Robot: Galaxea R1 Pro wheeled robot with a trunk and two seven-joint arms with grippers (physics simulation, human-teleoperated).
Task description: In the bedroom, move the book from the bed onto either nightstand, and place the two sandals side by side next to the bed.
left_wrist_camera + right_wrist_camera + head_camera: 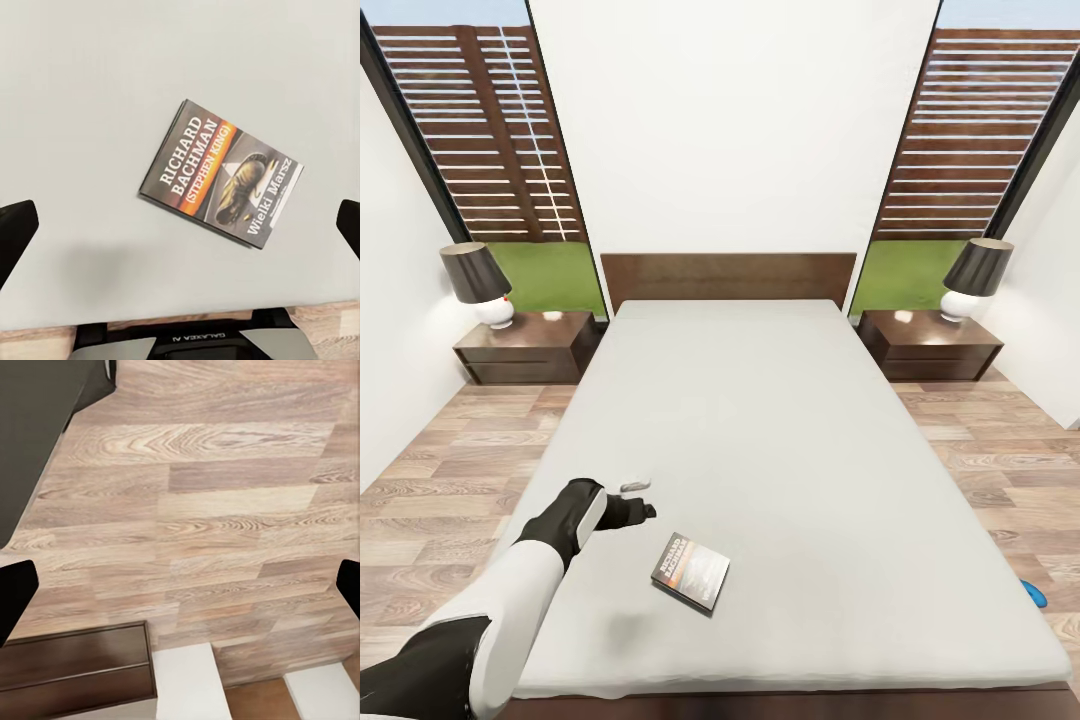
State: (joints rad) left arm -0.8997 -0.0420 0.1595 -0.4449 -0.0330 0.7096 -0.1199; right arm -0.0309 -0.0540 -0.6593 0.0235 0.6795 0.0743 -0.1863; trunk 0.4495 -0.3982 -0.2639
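Note:
The book (691,571) lies flat on the off-white mattress of the bed (780,420), near its foot end on my left side. In the left wrist view the book (221,174) shows its dark cover, orange band and white "RICHARD BACHMAN" lettering. My left gripper (642,498) hovers open above the mattress, a little left of and beyond the book, apart from it. The left gripper (180,229) has its fingers spread wide. A blue sandal (1035,593) peeks out on the floor right of the bed. My right gripper (180,592) is open over the wood floor.
Two dark wood nightstands flank the headboard, the left nightstand (525,345) and the right nightstand (930,345), each carrying a lamp (478,283) with a dark shade. Plank floor (450,480) runs along both sides of the bed. A dark wood edge (75,667) shows at the lower left of the right wrist view.

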